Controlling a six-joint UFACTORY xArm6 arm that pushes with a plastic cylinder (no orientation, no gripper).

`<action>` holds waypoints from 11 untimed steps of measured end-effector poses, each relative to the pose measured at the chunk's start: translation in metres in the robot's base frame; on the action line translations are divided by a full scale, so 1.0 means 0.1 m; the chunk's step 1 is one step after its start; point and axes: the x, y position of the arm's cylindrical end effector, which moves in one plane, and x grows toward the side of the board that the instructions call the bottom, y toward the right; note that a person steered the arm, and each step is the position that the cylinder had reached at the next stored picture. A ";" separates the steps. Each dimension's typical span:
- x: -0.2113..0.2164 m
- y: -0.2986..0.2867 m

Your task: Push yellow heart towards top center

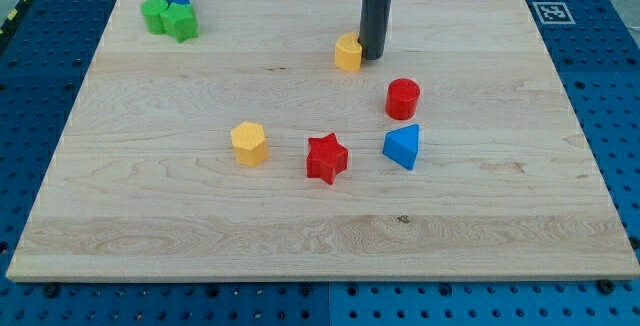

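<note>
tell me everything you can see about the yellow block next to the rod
The yellow heart is a small, matte, plastic-looking block lying flat on the wooden board, near the view's top centre. Its lobed outline is only partly clear. My tip stands against its right side, apparently touching. No other block touches it; the red cylinder is nearest, lower right.

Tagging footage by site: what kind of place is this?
Likely a robotics lab bench: a wooden board on a blue perforated mounting table, a fiducial marker at the board's corner, and my tip beside the yellow heart.
</note>
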 end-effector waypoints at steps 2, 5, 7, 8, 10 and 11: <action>0.22 0.00; -0.02 -0.34; 0.10 -0.60; 0.17 -0.60; 0.08 -0.88; -0.07 -1.09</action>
